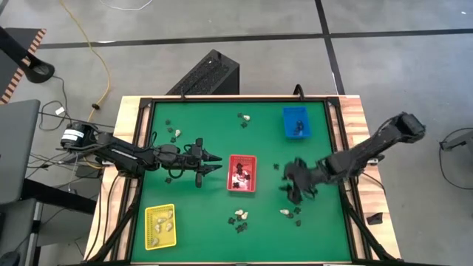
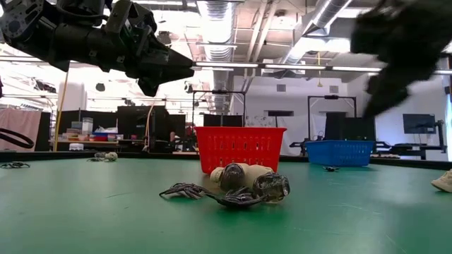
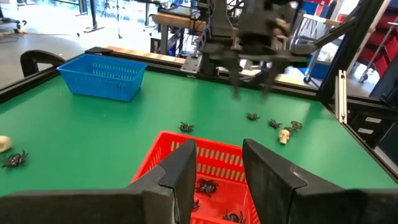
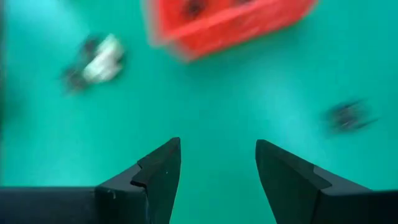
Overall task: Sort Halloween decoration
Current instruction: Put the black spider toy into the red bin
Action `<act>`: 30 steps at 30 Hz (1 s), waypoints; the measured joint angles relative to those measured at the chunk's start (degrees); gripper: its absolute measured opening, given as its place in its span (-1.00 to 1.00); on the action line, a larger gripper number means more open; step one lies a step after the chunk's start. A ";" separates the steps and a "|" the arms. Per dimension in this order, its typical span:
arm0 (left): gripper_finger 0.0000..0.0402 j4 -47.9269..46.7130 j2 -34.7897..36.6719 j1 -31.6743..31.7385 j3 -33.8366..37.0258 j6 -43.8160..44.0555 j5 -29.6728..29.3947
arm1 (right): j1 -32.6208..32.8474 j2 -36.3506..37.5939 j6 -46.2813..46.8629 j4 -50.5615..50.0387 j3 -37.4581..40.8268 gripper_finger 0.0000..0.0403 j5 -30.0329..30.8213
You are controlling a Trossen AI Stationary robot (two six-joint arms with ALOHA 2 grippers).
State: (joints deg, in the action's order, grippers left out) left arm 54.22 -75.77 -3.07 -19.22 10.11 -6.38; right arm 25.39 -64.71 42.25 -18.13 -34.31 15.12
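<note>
Resting on green felt: slatted red basket (image 1: 242, 173); spidery black pieces (image 2: 185, 190).

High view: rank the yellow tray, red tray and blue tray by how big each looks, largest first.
1. Yellow tray and red tray: look alike, too close to rank.
2. Blue tray: looks slightly smaller.
</note>
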 joint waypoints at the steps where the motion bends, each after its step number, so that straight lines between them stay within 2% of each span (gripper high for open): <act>1: -0.41 0.00 0.00 0.00 0.00 0.00 0.01 | 2.66 -0.67 1.90 0.10 -0.01 0.19 -0.09; 5: -0.41 0.00 0.00 0.00 0.00 0.00 0.01 | 10.86 -2.92 7.46 -1.42 -0.01 0.19 -0.25; 10: -0.41 0.02 0.00 0.00 0.00 -0.02 0.01 | 14.90 -4.52 3.06 -7.77 -0.01 0.19 -0.24; 15: -0.41 0.07 0.00 -0.02 0.00 0.11 0.32 | 15.55 -5.61 -3.51 -12.90 -0.01 0.19 -1.80; 18: -0.41 0.15 0.00 -0.02 0.00 0.17 1.21 | 15.49 -5.94 -3.75 -14.33 -0.01 0.19 -3.30; 30: -0.41 0.13 0.00 -0.02 0.00 0.15 1.21 | 15.47 -5.92 -3.75 -14.01 -0.01 0.19 -2.78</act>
State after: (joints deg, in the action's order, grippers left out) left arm 54.35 -75.77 -3.09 -19.22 10.26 -5.17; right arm 40.86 -70.63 38.50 -32.14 -34.33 12.34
